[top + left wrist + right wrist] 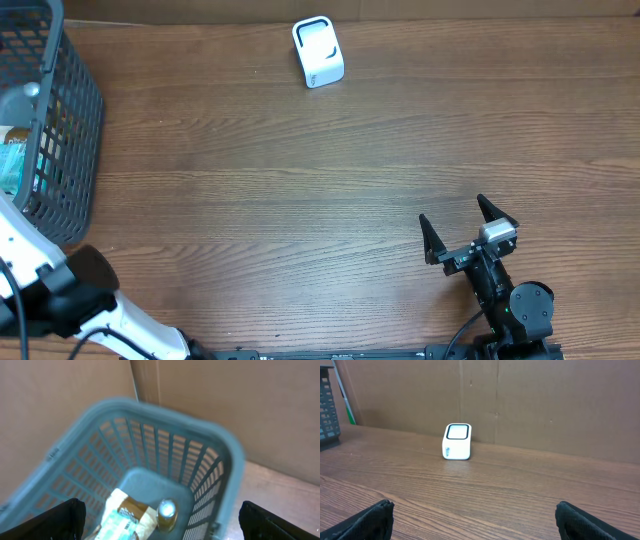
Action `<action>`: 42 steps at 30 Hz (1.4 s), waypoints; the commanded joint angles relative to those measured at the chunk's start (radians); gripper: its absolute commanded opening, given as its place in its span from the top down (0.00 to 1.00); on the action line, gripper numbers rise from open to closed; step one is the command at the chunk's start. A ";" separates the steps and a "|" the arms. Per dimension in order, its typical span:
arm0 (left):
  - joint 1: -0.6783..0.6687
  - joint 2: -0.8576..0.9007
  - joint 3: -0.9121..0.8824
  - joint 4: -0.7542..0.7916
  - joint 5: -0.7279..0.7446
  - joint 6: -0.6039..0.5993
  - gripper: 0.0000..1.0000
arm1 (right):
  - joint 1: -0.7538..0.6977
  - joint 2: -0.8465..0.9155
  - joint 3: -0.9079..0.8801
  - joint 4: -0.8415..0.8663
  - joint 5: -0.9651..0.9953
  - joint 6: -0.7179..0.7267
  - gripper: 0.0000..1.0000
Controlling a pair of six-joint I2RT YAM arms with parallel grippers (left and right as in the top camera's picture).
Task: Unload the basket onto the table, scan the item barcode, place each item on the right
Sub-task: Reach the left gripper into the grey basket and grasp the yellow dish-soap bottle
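A blue-grey basket (pixel 210 467) holds a packet (pixel 125 517) with a teal and brown label that bears a small barcode, and beside it a small brown jar (pixel 166 512) with a shiny lid. My left gripper (pixel 160 527) hangs open above the basket, looking down into it, with nothing between its fingers. The white scanner (pixel 318 52) stands at the table's far edge, also in the right wrist view as the scanner (pixel 457 441). My right gripper (pixel 455 215) rests open and empty low over the table near the front right, facing the scanner.
The basket (pixel 60 130) stands at the table's far left, partly past the edge of the overhead view. The white left arm (pixel 25 245) reaches off the left edge beside it. A brown cardboard wall (pixel 545 400) backs the table.
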State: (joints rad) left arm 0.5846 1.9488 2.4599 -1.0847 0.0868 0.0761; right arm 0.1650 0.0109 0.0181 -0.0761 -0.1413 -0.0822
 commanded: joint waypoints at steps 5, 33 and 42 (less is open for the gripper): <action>0.075 0.148 0.010 0.013 0.176 0.006 0.00 | -0.003 -0.008 -0.010 0.003 0.010 -0.003 0.00; 0.066 0.486 0.009 -0.037 0.329 0.322 0.00 | -0.003 -0.006 -0.010 0.003 0.010 -0.003 0.00; 0.063 0.531 0.009 -0.048 0.329 0.321 0.08 | -0.003 -0.006 -0.010 0.003 0.010 -0.003 0.00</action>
State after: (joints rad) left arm 0.6544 2.4645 2.4599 -1.1290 0.3901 0.3748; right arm 0.1650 0.0109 0.0181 -0.0761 -0.1413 -0.0822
